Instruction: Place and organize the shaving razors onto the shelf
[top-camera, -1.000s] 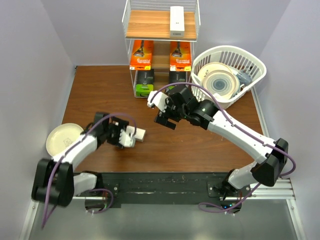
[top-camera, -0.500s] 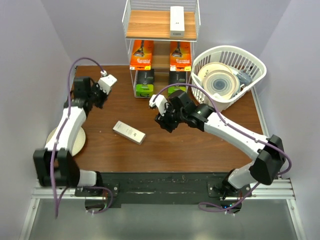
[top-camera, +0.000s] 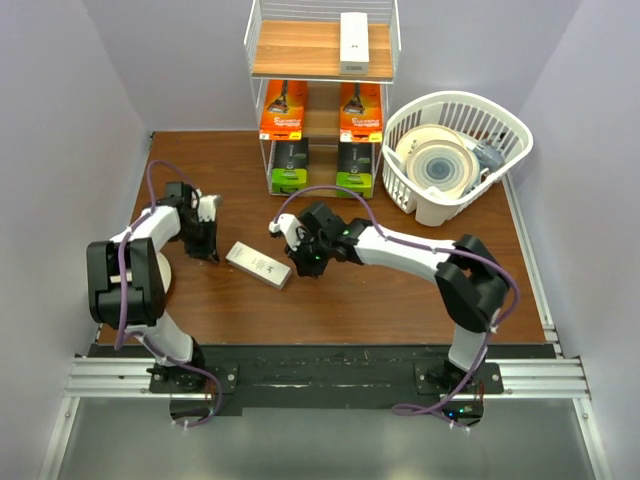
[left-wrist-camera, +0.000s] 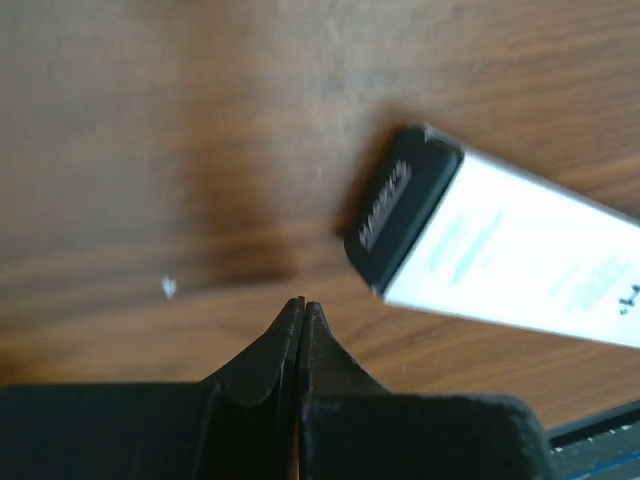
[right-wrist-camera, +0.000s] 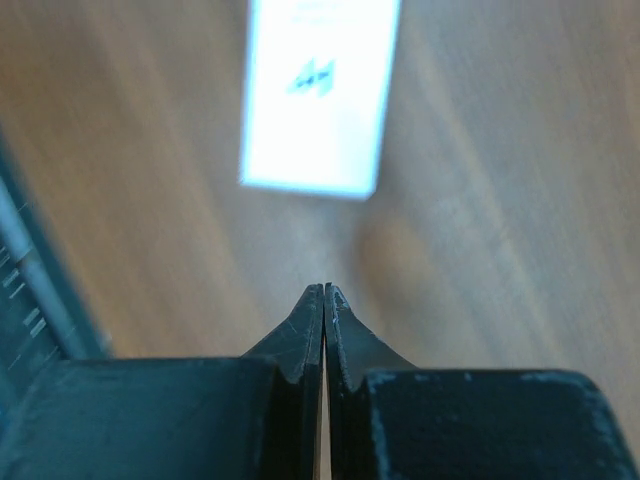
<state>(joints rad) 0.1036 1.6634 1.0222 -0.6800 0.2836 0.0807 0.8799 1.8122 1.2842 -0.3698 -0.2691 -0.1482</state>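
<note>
One slim white razor box (top-camera: 258, 264) lies flat on the brown table. My left gripper (top-camera: 208, 253) is shut and empty just left of it; the left wrist view shows its closed tips (left-wrist-camera: 301, 303) short of the box's black end (left-wrist-camera: 400, 205). On the other side my right gripper (top-camera: 301, 264) is also shut and empty, its tips (right-wrist-camera: 325, 290) pointing at the box's white end (right-wrist-camera: 320, 95) without touching. The shelf (top-camera: 300, 50) stands at the back with a white box (top-camera: 353, 42) on top, two orange cards (top-camera: 283, 110) in the middle and two black-and-green boxes (top-camera: 288, 165) below.
A white slotted basket (top-camera: 455, 98) holding cream plates stands right of the shelf. Another cream plate (top-camera: 160, 278) lies at the left table edge under my left arm. Grey walls close in on both sides.
Both grippers closed from wide open. The left arm let go of the white box, swung to the back left, then came down beside it. The right gripper moved left and down toward the box.
</note>
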